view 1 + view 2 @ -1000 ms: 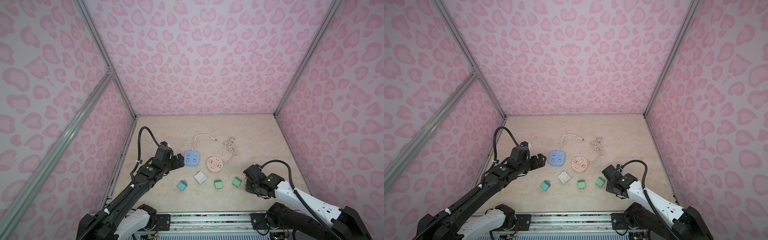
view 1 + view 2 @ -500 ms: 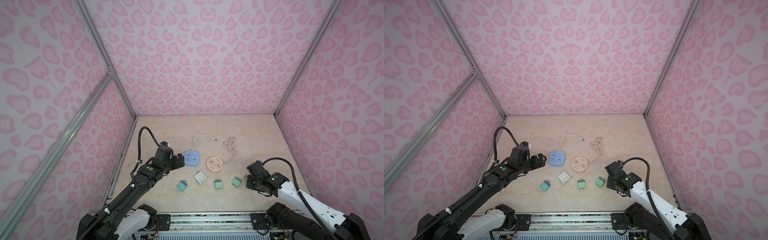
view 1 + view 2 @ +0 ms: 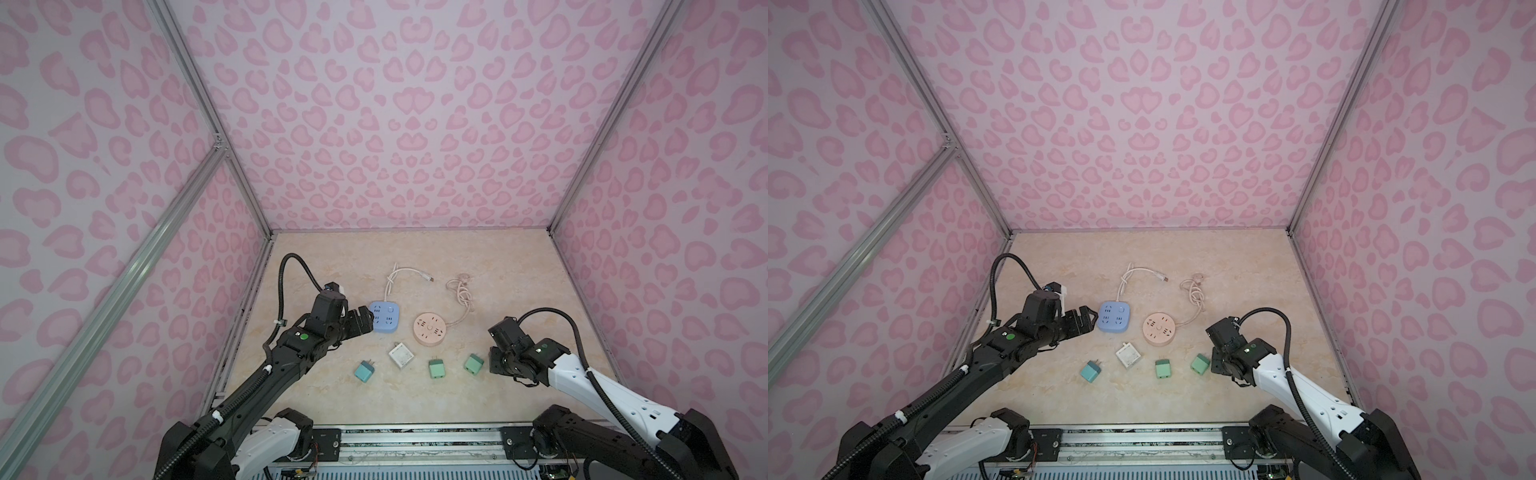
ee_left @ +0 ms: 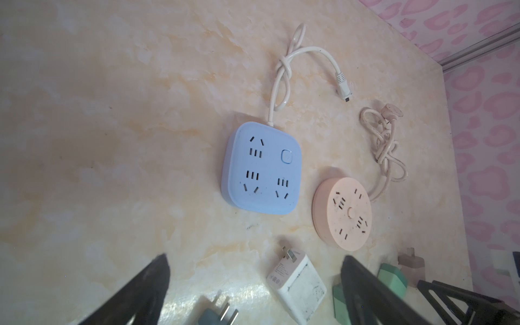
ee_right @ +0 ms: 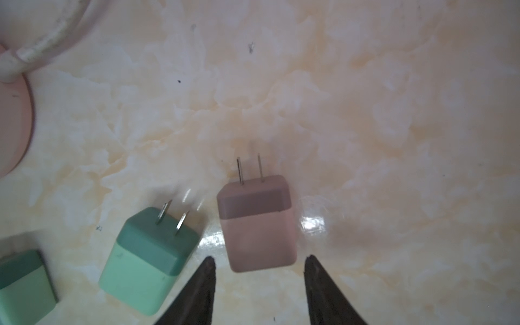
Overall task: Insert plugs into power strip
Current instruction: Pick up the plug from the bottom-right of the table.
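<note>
A blue square power strip (image 3: 385, 316) and a round pink one (image 3: 429, 333) lie mid-table. In front of them sit a teal plug (image 3: 364, 371), a white square plug (image 3: 401, 355) and two mint plugs (image 3: 436, 368) (image 3: 473, 365). The pinkish-tan plug (image 5: 257, 225) lies on its side, prongs pointing away from my right gripper (image 5: 259, 259). That gripper is open, its tips either side of the plug's rear end without touching. My left gripper (image 4: 255, 260) hangs open and empty by the blue strip's left edge.
Both strips' cords (image 3: 399, 274) (image 3: 463, 291) trail toward the back wall. Pink patterned walls close in the left, right and back sides. A metal rail (image 3: 415, 440) runs along the front edge. In both top views my right arm (image 3: 540, 357) covers the pinkish-tan plug.
My right arm has shifted slightly beside the rightmost mint plug. The left arm has shifted slightly toward the blue strip; the strips and the other plugs lie as before.
</note>
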Motion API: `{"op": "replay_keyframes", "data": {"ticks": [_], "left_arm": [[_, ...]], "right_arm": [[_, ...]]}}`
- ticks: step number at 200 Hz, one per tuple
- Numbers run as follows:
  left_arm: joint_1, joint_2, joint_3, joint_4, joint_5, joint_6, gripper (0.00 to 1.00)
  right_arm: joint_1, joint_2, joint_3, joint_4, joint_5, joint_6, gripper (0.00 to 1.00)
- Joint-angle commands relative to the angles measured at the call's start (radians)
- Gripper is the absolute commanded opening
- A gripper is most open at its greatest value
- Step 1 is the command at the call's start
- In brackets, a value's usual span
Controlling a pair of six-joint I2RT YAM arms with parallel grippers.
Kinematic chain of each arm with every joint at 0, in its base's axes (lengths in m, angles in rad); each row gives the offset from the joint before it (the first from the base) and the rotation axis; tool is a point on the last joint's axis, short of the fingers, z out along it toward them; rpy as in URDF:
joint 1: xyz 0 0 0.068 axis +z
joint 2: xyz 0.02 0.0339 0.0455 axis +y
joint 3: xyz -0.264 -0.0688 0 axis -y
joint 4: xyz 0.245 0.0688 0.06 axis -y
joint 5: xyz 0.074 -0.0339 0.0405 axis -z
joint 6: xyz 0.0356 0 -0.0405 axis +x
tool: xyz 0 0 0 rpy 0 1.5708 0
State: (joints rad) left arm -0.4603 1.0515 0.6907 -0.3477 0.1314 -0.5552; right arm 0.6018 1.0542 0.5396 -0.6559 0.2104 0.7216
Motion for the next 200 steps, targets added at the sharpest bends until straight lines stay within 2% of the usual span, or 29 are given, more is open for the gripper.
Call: {"op": "replay_keyframes", "data": {"ticks": [1, 76, 200], "left_arm": [[0.000, 0.004, 0.010, 0.024, 0.008, 0.000, 0.97], [-0.001, 0.012, 0.003, 0.037, 0.027, -0.011, 0.97], [-0.009, 0.039, 0.001, 0.050, 0.037, -0.016, 0.99]], "right_arm": [[-0.002, 0.044, 0.011, 0.027, 0.019, -0.016, 0.52], [-0.016, 0.228, 0.047, 0.056, 0.008, -0.010, 0.45], [-0.027, 0.257, 0.053, 0.076, 0.021, -0.010, 0.38]]}}
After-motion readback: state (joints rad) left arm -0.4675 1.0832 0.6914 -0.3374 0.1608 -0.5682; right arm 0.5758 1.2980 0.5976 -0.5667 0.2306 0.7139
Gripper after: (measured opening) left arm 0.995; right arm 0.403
